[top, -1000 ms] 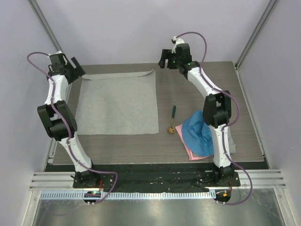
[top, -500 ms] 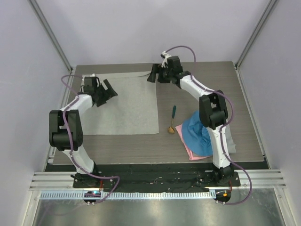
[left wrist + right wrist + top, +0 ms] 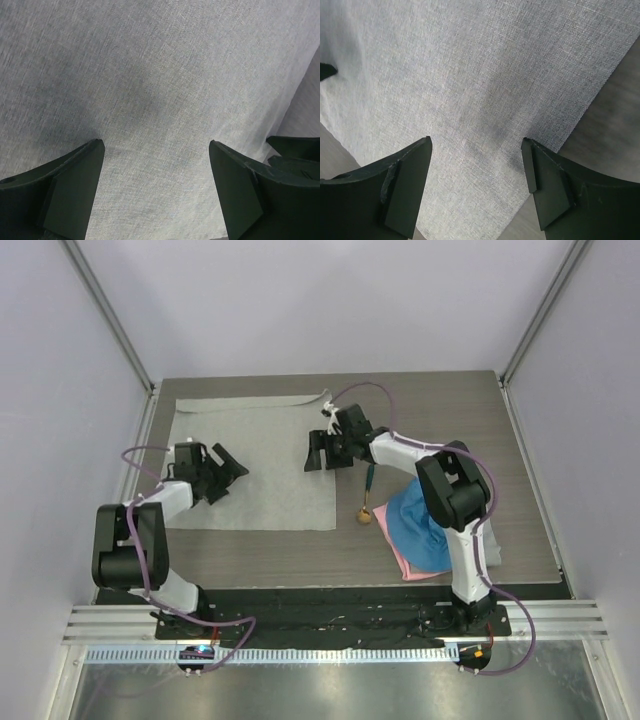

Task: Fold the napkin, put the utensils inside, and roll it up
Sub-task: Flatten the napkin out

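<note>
The light grey napkin [image 3: 255, 455] lies flat on the table's left half, its far edge a little rumpled. It fills the left wrist view [image 3: 150, 75] and most of the right wrist view [image 3: 470, 75]. My left gripper [image 3: 228, 468] is open and empty low over the napkin's left part. My right gripper [image 3: 315, 452] is open and empty over the napkin's right edge. The spoon [image 3: 367, 493], with a dark green handle and a gold bowl, lies on the table right of the napkin, just beside my right arm.
A blue cloth [image 3: 420, 520] lies on a pink cloth [image 3: 405, 562] at the right, close to the spoon's bowl. Bare dark wood table [image 3: 300, 555] runs along the front. Grey walls stand on three sides.
Both arms have swung down and inward from the back corners. The left gripper moved onto the napkin's left part, the right gripper to its right edge. The napkin has slid slightly toward the front; the spoon has not moved.
</note>
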Controlling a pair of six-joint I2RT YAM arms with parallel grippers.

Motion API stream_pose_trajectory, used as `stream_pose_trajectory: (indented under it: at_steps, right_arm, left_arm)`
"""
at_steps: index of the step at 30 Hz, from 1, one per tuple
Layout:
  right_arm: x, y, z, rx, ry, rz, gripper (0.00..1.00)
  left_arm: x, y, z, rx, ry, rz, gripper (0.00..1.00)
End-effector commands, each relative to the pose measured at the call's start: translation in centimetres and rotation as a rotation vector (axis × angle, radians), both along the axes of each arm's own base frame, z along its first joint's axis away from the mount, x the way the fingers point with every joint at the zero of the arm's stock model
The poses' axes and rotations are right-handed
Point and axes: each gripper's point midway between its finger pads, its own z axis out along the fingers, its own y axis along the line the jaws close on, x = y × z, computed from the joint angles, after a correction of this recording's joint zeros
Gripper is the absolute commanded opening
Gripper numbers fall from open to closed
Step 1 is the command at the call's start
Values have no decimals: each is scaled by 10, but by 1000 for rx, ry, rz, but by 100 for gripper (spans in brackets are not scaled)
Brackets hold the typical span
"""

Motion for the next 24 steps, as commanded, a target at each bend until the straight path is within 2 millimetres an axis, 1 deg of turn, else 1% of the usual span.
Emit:
stream_pose_trajectory:
  at_steps: [1, 2, 3, 4, 5, 6, 7, 9, 10, 11, 12, 13, 14, 15, 16, 17, 18, 19, 20, 21, 22, 23, 24]
  right_arm:
    - [-24, -4, 15, -34, -18, 2, 81]
    - [-33, -8, 7, -52, 2, 5, 80]
    - [-40, -10, 3, -65, 19, 2, 80]
    - [-48, -7, 7, -66, 15, 13, 80]
    - [-59, -11, -1, -83, 39, 18, 80]
    - [-65, -11, -2, -87, 50, 20, 79]
    - [-74, -9, -3, -92, 58, 32, 79]
    - [-90, -14, 0, -110, 86, 30, 79]
    - [-95, -14, 3, -117, 91, 30, 79]
    - [-101, -12, 15, -110, 74, 36, 79]
    - [-107, -13, 21, -110, 76, 43, 80]
    - [-109, -13, 29, -104, 63, 46, 80]
    - [-109, -11, 49, -80, 33, 50, 80]
    - [-108, -10, 61, -66, 11, 51, 81]
    - [-104, -10, 72, -59, -12, 49, 82]
    - [-96, -3, 92, -33, -55, 49, 83]
    - [-90, -1, 102, -26, -76, 46, 83]
    - [-83, 2, 111, -21, -106, 50, 84]
    - [-69, 11, 129, 2, -153, 44, 84]
    - [-57, 13, 121, -22, -156, 25, 84]
    - [-40, 21, 138, -4, -201, 17, 84]
    - [-30, 25, 139, -3, -214, 6, 84]
    - [-17, 26, 141, -2, -226, -8, 84]
  left_arm:
    - [-25, 7, -7, 7, 22, 62, 91]
    - [-28, 9, -5, 12, 16, 71, 91]
    - [-40, 12, -9, 28, 37, 83, 91]
    - [-45, 14, -8, 36, 36, 90, 91]
    - [-49, 15, -9, 46, 35, 96, 91]
    - [-58, 20, -9, 64, 37, 114, 92]
    - [-62, 20, -9, 70, 38, 115, 92]
    - [-74, 23, -11, 85, 56, 125, 92]
    - [-75, 24, -3, 90, 30, 127, 92]
    - [-79, 27, 1, 114, 24, 119, 92]
    - [-77, 31, 10, 140, 5, 124, 92]
    - [-82, 37, 21, 179, -9, 131, 91]
    - [-74, 38, 39, 194, -55, 117, 92]
    - [-71, 45, 49, 245, -82, 107, 92]
    - [-69, 42, 61, 237, -105, 97, 91]
    - [-60, 36, 78, 218, -152, 74, 91]
    - [-55, 31, 87, 216, -177, 57, 91]
    - [-52, 17, 94, 219, -198, 11, 91]
    - [-43, 10, 107, 230, -237, -3, 91]
    - [-38, 6, 111, 245, -259, -5, 91]
    - [-34, -2, 114, 229, -276, -16, 91]
    - [-28, -22, 119, 198, -310, -58, 91]
    - [-25, -32, 120, 181, -328, -74, 91]
